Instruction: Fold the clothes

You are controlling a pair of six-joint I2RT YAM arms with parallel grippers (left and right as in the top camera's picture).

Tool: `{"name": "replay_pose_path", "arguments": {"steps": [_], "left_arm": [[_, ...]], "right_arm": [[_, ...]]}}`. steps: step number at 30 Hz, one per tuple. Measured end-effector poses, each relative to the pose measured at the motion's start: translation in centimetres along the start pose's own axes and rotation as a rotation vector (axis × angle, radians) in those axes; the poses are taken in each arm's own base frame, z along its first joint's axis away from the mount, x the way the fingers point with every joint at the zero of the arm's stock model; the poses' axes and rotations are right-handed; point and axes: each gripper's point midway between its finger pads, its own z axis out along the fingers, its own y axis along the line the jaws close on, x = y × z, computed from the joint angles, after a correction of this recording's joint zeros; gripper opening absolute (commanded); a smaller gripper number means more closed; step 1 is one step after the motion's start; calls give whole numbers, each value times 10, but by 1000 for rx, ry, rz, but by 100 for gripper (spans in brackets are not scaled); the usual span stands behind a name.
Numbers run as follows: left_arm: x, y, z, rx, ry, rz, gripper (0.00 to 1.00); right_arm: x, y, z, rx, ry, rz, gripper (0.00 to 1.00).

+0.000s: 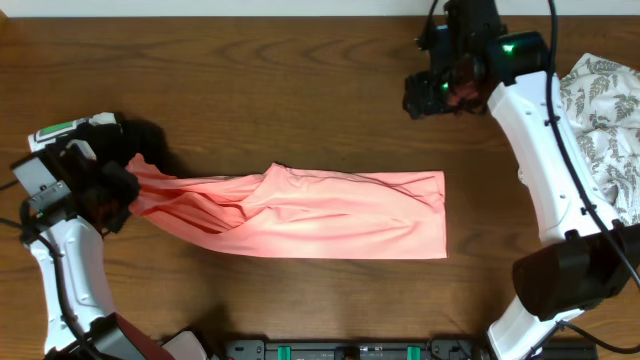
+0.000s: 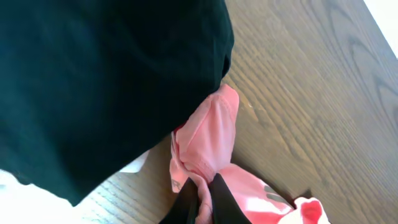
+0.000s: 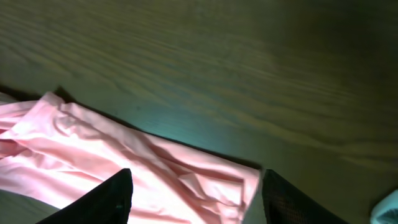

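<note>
Closest to the lens, a black bulk (image 2: pixel 93 81) fills the upper left of the left wrist view; I cannot tell what it is. Just below it the left end effector (image 2: pixel 200 202) is pinched tight on a bunched end of the pink cloth (image 1: pixel 320 215). From overhead, that cloth lies in a long band across the middle of the wooden surface (image 1: pixel 250 80), gathered end at 9 o'clock, flat end toward 3 o'clock. Near the flat end the right end effector (image 3: pixel 198 193) hangs spread wide and empty. At 3 o'clock a leaf-print cloth (image 1: pixel 605 120) is heaped, apart from the pink one.
</note>
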Motion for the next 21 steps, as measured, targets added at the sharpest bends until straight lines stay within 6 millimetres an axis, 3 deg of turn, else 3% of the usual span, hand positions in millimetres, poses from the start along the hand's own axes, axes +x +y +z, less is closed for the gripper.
{"name": "replay_pose_path", "arguments": {"steps": [5, 21], "left_arm": [[12, -9, 2, -2, 45, 43, 6], [98, -123, 23, 181, 232, 476, 6]], "right_arm": [[1, -2, 0, 2, 3, 4, 66], [5, -2, 0, 4, 20, 8, 69]]}}
